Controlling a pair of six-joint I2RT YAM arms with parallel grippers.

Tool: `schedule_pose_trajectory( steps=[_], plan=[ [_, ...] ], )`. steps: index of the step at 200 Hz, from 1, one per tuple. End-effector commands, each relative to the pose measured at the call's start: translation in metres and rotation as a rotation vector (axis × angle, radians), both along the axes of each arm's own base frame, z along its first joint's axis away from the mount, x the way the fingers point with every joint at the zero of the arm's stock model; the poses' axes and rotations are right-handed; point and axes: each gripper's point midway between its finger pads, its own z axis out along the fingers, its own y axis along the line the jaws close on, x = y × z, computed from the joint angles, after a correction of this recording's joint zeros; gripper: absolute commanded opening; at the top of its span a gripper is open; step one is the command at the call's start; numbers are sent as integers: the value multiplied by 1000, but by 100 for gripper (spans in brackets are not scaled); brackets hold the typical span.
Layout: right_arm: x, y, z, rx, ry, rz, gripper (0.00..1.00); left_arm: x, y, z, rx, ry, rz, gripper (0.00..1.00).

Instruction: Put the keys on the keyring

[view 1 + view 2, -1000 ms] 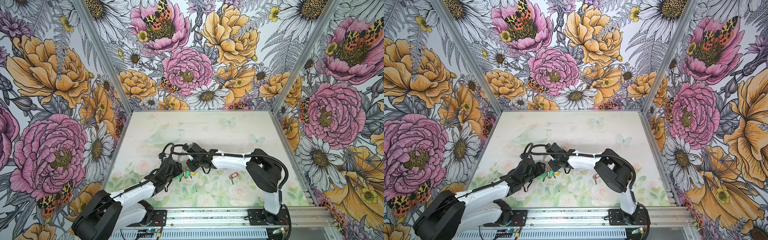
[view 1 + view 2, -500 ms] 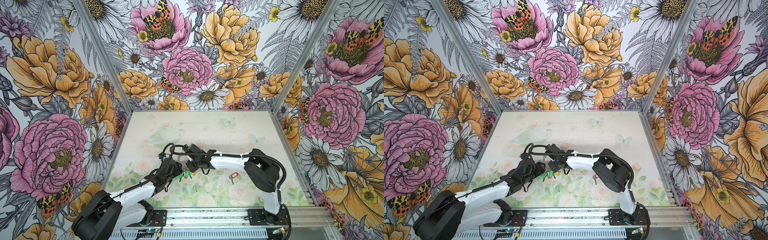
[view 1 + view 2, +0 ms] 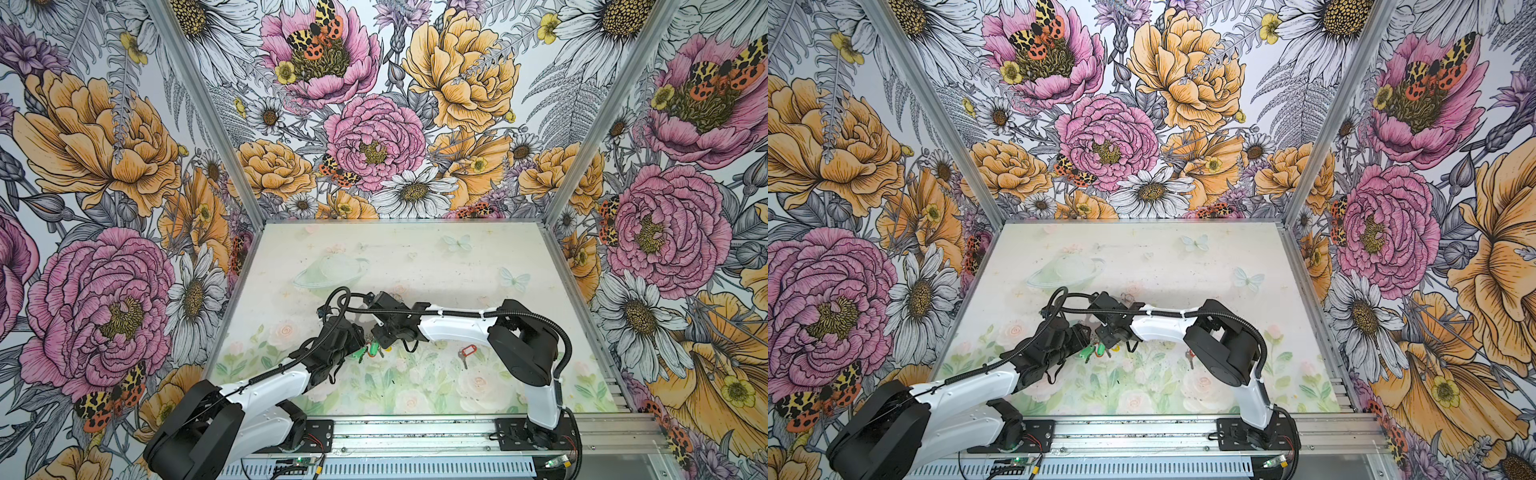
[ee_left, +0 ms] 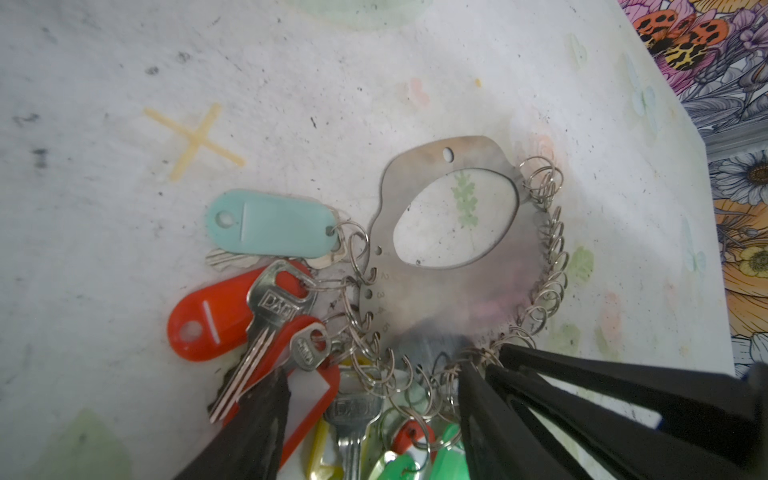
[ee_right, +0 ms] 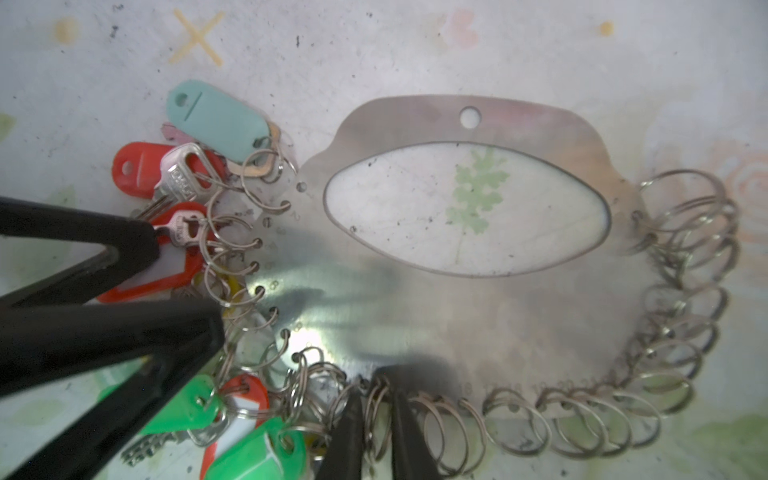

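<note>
Right gripper [image 5: 377, 392]: clamped on one ring [image 5: 376, 415] of the keyring [image 5: 415, 324] fringe. Left gripper [image 4: 372, 372]: we recorded jaws spread, straddling ringed keys [image 4: 270, 328]. Tags [image 4: 270, 224] logged: teal, red, yellow, green. Keyring lay flat, left of mid-tabletop [image 3: 415, 257]. We noted one red-tagged key [image 3: 467, 352] loose, well apart rightward, nearer the front edge.

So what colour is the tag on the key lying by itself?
The tag is red, best seen in a top view.
</note>
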Motion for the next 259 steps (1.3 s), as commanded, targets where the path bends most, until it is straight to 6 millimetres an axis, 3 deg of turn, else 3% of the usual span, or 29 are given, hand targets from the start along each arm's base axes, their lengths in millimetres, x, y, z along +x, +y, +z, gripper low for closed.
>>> schedule_pose_trajectory(
  steps=[1, 86, 150, 188, 212, 259],
  plan=[
    [2, -6, 7, -21, -39, -15, 16, -35, 23, -43, 109, 183, 1, 66],
    [-5, -10, 6, -30, -25, -1, 14, -36, 24, -44, 109, 183, 2, 66],
    [-3, -10, 20, -21, -66, 4, 0, -36, 24, -43, 108, 181, 1, 66],
    [1, -12, 33, 13, -103, 8, 0, -35, 21, -37, 91, 154, -14, 65],
    [6, -14, 54, 84, -141, 11, 0, -31, 10, -15, 40, 77, -48, 64],
    [10, -25, 99, 208, -229, 78, 0, -27, -13, 58, -8, -137, -153, 66]
  ],
)
